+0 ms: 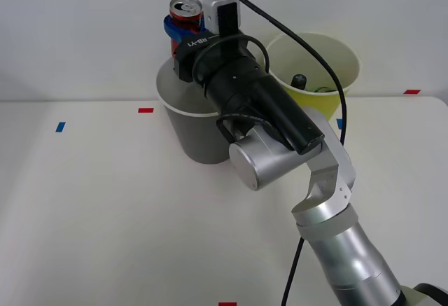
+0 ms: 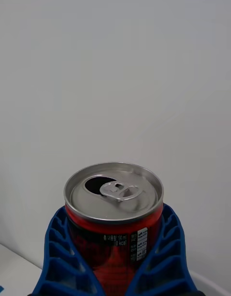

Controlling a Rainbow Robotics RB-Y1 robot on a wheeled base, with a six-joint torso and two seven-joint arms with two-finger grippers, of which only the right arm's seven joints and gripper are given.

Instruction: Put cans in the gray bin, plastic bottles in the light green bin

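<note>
The red can [image 2: 113, 219] is glossy metal with a brushed silver top. Gripper [image 2: 113, 272] fingers [image 2: 60, 257] are ribbed blue plastic. The surface [image 1: 105, 215] looks matt and smooth.

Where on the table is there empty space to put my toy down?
The table is bare across its left side and near edge, between the tape marks. It is crowded at the back, where the gray bin, the light green bin and the arm stand.

Gray bin [image 1: 189, 134] mouth lies open below the gripper [image 1: 183, 29].
</note>
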